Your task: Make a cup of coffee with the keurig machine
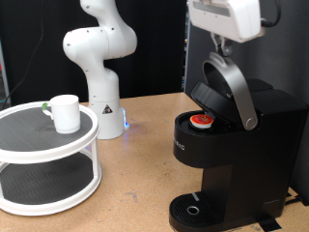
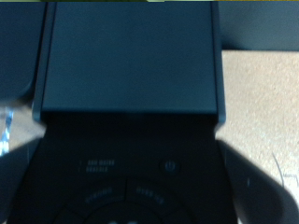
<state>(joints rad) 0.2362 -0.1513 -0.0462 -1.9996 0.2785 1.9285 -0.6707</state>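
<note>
The keurig machine [image 1: 227,145] is seen at the exterior view's right, black and boxy, standing on a tan table [image 1: 135,164]. Its lid [image 1: 208,97] is raised and tilted back, with the silver-grey handle [image 1: 235,89] arching up over it. In the opened chamber a small pod [image 1: 201,120] with a red-orange top is seated. The round drip base [image 1: 196,210] at the machine's foot is bare of any vessel.

The gripper [image 1: 223,43] is found at the exterior view's top right, hanging from a white hand directly above the handle's upper end, close to it or touching (contact cannot be settled from this angle). Whether the fingers are spread or closed cannot be told; only a dark stub shows below the hand, and nothing is seen held between them.

The cup [image 1: 65,112], a plain white mug with a green mark by its handle, is set on the upper tier of a round white two-tier stand [image 1: 48,164] at the exterior view's left, well apart from the machine. Behind it the robot's own white base [image 1: 99,68] stands on the table.

In the wrist view the dark lid surface [image 2: 129,56] fills most of the picture, with faint lettering and round button outlines [image 2: 131,191] lower down; tan table is visible at one side. The fingertips are not made out there.
</note>
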